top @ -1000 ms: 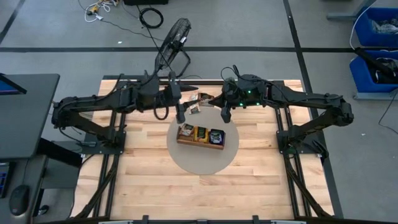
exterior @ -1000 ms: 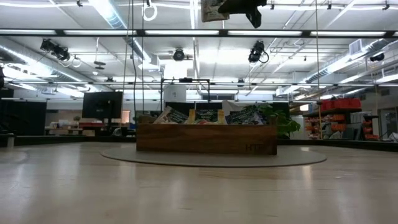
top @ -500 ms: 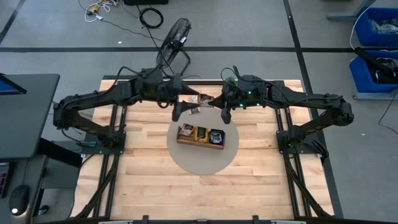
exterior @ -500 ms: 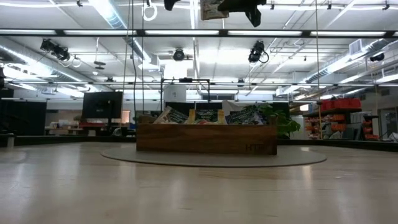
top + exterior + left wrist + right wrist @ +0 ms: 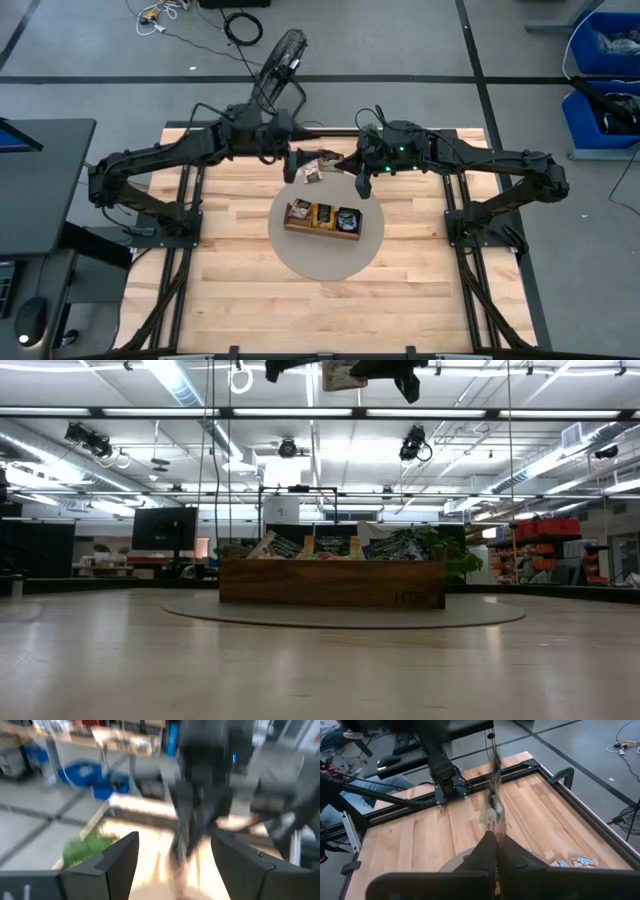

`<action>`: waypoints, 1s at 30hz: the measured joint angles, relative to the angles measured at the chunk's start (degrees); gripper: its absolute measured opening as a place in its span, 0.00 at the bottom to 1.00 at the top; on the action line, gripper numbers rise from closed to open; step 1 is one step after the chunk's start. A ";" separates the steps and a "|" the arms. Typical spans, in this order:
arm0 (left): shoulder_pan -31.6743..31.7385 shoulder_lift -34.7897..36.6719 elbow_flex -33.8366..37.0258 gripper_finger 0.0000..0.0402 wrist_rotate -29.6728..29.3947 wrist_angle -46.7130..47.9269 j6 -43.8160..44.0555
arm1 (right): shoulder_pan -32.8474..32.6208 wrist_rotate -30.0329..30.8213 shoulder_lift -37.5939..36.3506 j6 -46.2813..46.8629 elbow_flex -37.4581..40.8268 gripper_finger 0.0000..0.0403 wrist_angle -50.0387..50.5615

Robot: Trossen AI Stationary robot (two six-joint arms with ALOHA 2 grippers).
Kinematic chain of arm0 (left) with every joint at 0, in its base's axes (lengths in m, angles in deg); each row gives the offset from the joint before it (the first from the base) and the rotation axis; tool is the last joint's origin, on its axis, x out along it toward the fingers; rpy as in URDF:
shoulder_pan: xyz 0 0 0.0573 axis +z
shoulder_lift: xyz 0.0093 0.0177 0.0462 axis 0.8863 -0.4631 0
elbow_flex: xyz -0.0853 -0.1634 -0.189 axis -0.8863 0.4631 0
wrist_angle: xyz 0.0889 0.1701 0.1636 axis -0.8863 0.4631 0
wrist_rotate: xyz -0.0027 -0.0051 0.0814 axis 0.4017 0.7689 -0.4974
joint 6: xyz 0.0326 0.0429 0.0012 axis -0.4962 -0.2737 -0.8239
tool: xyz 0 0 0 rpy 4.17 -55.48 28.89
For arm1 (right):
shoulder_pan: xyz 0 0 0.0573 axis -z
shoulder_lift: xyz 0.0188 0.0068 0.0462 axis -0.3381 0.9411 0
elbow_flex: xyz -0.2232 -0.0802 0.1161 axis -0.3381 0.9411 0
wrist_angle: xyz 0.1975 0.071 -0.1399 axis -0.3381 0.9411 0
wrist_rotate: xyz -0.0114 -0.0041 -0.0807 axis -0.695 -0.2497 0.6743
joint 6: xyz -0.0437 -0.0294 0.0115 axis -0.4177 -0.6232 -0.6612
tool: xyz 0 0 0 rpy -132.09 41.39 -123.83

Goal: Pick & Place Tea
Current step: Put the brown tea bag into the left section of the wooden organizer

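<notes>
Tea packet pinched edge-on in right gripper, fingers fully closed on it, raised above table at tray's 12 o'clock, ready to hand to left gripper. Other packets fill wooden tray on round mat; loose ones lie at tray's 11 o'clock. Left gripper part open, empty, facing held packet.

Left gripper is still just beside the packet pinched in the right gripper. Its fingers have spread wider. In the low view it now shows at the top.
</notes>
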 joint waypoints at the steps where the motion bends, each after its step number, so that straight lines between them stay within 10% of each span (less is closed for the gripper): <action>1: 0.08 0.24 -0.10 0.63 -0.06 -1.36 0.00 | -0.01 -0.05 0.00 0.11 0.00 0.00 0.03; 14: 0.36 -3.29 0.00 0.60 7.45 2.11 -0.07 | -0.01 -0.06 0.00 0.38 0.00 0.00 0.03; 30: 0.84 -2.95 0.00 0.05 7.46 0.69 -0.80 | -0.01 -0.06 0.00 0.81 -0.02 0.00 0.66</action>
